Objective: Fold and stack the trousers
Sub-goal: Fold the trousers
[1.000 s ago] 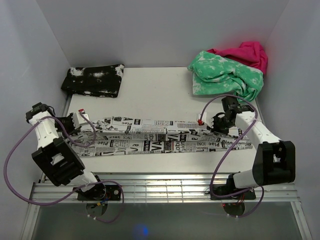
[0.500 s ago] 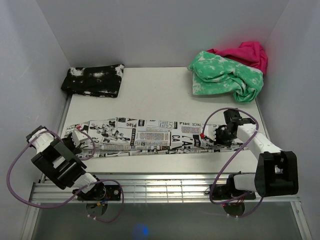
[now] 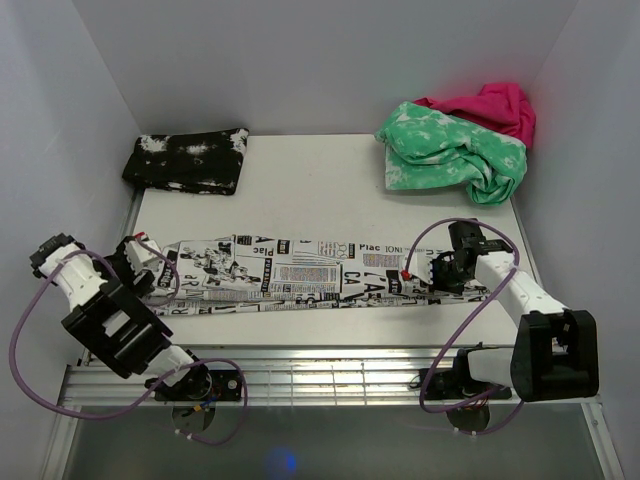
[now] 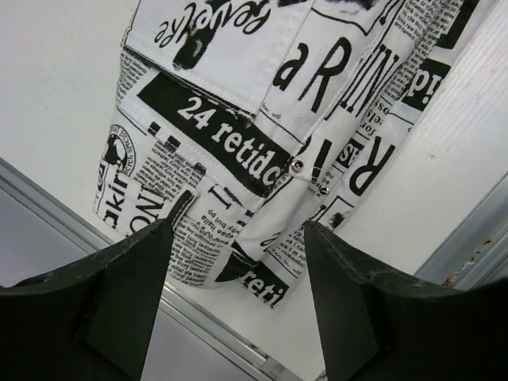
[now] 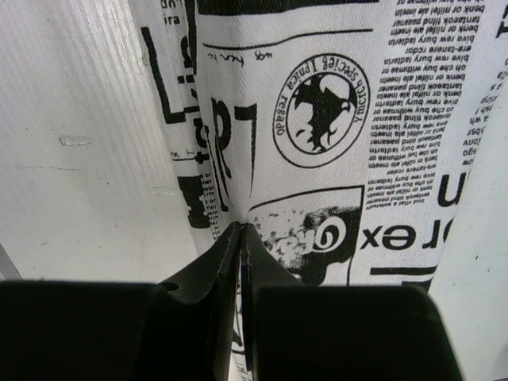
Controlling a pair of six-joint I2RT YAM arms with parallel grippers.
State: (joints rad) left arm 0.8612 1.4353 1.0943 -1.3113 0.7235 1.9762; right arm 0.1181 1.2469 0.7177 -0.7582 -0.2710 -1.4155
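Observation:
The trousers [image 3: 300,272], white with black newspaper print, lie as a long narrow band across the table's near half. Their left end, with a snap and pocket seams [image 4: 238,119], lies flat near the table's edge. My left gripper [image 3: 137,262] hovers at that end, open, and the cloth shows in the gap between its fingertips [image 4: 238,230], untouched by them. At the band's right end my right gripper [image 3: 427,272] is shut on a fold of the printed cloth [image 5: 333,119]; its jaws [image 5: 240,228] are pressed together with a sliver of fabric between them.
A black white-speckled folded garment [image 3: 187,160] lies at the back left. A green-and-white garment [image 3: 450,155] and a pink one [image 3: 490,105] are heaped at the back right. A metal rail [image 3: 330,375] runs along the near edge, and walls close in on both sides.
My left gripper has opened, let go of the trousers' left end and drawn back to the left. The trousers still lie in much the same narrow band. The right gripper stays shut on the cloth.

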